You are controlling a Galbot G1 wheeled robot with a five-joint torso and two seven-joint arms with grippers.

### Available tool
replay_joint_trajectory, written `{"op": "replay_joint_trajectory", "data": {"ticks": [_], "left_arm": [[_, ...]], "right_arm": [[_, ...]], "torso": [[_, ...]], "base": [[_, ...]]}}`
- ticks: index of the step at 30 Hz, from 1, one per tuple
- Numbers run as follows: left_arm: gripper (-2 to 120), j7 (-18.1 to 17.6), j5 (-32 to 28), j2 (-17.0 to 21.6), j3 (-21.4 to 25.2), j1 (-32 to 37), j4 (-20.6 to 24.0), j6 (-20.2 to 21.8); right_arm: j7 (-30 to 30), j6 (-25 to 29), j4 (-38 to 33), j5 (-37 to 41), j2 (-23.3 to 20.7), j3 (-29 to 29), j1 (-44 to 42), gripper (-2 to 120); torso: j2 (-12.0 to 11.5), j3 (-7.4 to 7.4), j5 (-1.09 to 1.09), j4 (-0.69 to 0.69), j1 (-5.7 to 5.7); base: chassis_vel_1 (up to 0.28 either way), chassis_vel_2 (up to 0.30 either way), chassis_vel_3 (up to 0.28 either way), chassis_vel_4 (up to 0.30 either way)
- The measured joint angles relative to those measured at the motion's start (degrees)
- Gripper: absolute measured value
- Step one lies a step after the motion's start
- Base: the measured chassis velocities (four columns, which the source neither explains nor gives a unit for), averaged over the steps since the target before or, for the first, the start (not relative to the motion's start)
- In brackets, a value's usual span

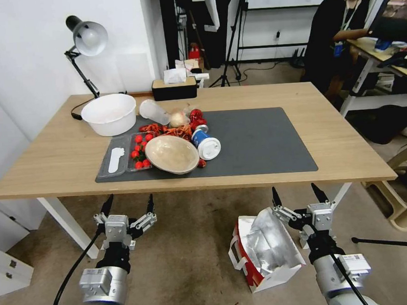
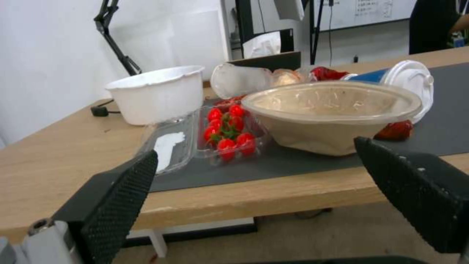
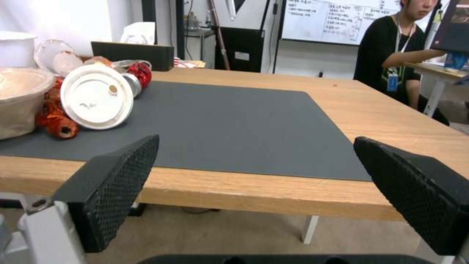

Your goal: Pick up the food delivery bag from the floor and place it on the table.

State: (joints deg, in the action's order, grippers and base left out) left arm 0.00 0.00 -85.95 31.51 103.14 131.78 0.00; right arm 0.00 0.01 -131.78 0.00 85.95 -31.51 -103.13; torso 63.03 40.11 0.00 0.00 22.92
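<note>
The food delivery bag (image 1: 264, 250), white paper with red sides and silver foil lining, lies on the floor in front of the table (image 1: 346, 157), its mouth facing up. My right gripper (image 1: 297, 193) hangs open well above the bag and to its right, in front of the table's front edge. My left gripper (image 1: 127, 204) is open too, level with it on the left, holding nothing. In the right wrist view the open fingers (image 3: 112, 187) frame the table edge (image 3: 254, 194) and the dark grey mat (image 3: 225, 124). The left wrist view shows open fingers (image 2: 117, 198) before the table edge (image 2: 254, 198).
On the mat's left half lie a beige bowl (image 1: 172, 153), a clear box of tomatoes (image 1: 139, 152), a tipped blue cup (image 1: 206, 144) and red scraps. The mat's right half (image 1: 267, 139) is bare. A tissue box (image 1: 174, 87) and lamp (image 1: 84, 40) stand behind.
</note>
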Motion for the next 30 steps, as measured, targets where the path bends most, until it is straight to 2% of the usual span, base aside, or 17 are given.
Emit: {"op": "replay_joint_trajectory", "data": {"ticks": [24,30], "left_arm": [[100,0.0,-0.08,0.0,0.0,-0.02,0.0,0.02],[100,0.0,-1.53,-0.14,0.08,-0.58,0.11,1.28]], "right_arm": [[0.0,0.0,0.0,0.0,0.0,0.0,0.0,100],[0.01,-0.34,-0.02,0.22,-0.01,-0.24,0.11,100]], "torso": [[0.0,0.0,0.0,0.0,0.0],[0.0,0.0,0.0,0.01,0.0]], "base": [[0.0,0.0,0.0,0.0],[0.0,0.0,0.0,0.0]]}}
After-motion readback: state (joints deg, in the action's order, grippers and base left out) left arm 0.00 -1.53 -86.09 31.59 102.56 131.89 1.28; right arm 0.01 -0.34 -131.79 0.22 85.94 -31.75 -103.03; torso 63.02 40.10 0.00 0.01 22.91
